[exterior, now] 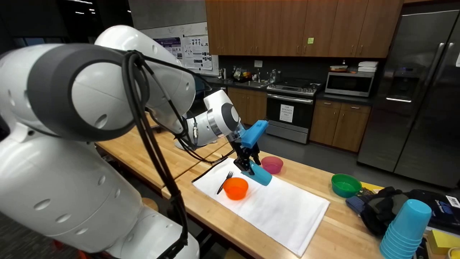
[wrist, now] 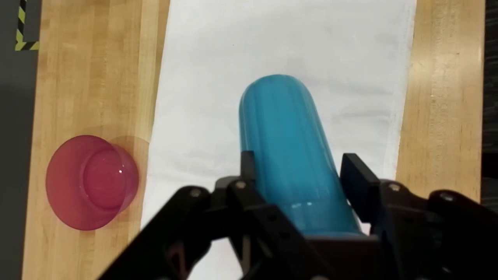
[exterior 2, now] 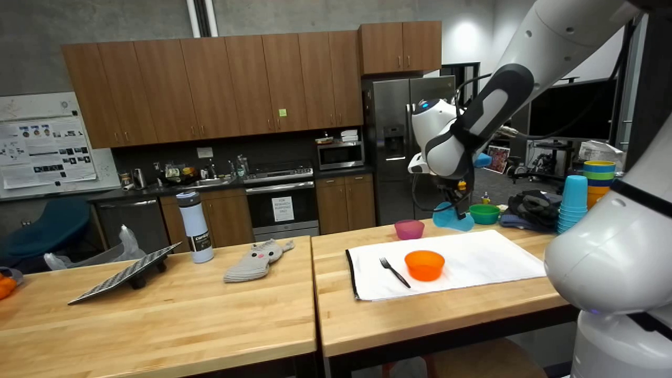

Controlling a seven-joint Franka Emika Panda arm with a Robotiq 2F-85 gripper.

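My gripper (wrist: 299, 171) is shut on a blue cup (wrist: 284, 128), a black finger on each side of it. Tilted, the cup points its rounded closed end away from the gripper, and its rim lies close to the palm. In an exterior view the cup (exterior: 261, 175) hangs over the white cloth (exterior: 280, 212). Beside it stands a pink bowl (exterior: 272, 164), on bare wood in the wrist view. An orange bowl (exterior: 235, 189) and a dark fork (exterior: 225, 182) rest on the cloth. The fingers partly cover the cup in both exterior views.
A green bowl (exterior: 345, 185) stands farther along the table, near dark clothing (exterior: 381, 208) and a stack of blue cups (exterior: 406, 230). On the adjoining table are a bottle (exterior 2: 195, 227), a grey knitted toy (exterior 2: 257, 261) and a tilted keyboard-like panel (exterior 2: 123, 273).
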